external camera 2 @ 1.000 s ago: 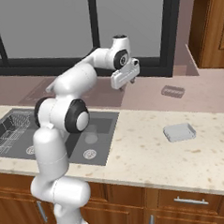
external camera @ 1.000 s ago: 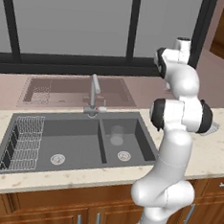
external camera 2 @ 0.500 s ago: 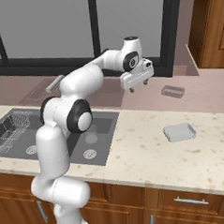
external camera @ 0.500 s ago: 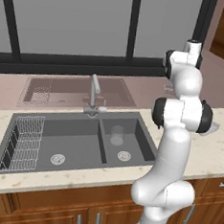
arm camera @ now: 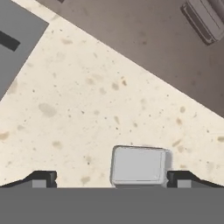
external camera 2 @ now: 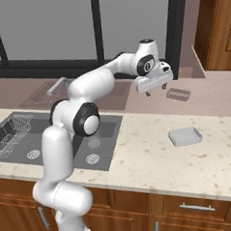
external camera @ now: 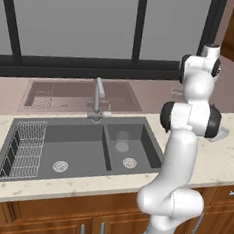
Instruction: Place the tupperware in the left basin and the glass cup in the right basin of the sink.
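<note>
One of two placed | glass cup [external camera: 122, 141] standing in right basin [external camera: 136, 147] | tupperware [external camera 2: 185, 136] lying on counter [external camera 2: 154, 158] near right edge, left basin [external camera: 73, 148] awaiting | gripper [external camera 2: 154, 83] high above counter, spread wide, holding nothing

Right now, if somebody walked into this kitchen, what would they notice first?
Probably the big white robot arm reaching out over the speckled counter, its hand open and high above a little whitish tupperware lying flat on the stone. Next, the dark two-basin sink, with a glass cup standing in the right basin and a silver wire rack in the left basin.
</note>
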Controlling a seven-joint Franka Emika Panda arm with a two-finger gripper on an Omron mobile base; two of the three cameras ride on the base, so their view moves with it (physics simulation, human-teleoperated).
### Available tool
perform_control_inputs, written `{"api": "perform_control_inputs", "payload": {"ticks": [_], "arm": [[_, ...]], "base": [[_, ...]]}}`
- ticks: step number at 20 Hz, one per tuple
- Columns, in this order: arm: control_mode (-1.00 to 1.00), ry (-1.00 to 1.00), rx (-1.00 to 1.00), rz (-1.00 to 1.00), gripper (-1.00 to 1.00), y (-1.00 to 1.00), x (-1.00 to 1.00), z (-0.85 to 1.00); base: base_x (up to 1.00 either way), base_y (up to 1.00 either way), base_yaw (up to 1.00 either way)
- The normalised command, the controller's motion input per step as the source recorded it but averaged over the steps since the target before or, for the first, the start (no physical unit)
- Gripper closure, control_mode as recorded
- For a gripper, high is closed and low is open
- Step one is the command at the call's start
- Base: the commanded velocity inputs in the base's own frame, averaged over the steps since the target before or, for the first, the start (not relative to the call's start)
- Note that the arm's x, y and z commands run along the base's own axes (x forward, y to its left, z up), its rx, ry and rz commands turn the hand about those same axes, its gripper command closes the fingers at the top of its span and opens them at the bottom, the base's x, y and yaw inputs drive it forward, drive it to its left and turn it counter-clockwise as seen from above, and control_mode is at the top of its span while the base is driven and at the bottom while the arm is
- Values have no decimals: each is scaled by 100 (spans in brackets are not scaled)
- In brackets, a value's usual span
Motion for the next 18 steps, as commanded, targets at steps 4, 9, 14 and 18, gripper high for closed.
{"api": "perform_control_inputs", "payload": {"ticks": [4,9,14,18], "arm": [[-100,0,0,-20,-100,-49,0,0],[-100,0,3,-17,-100,-43,0,0],[-100,0,5,-13,-100,-29,0,-1],[-100,1,6,-9,-100,-14,0,-2]], "base": [[0,0,0],[0,0,0],[0,0,0],[0,0,0]]}}
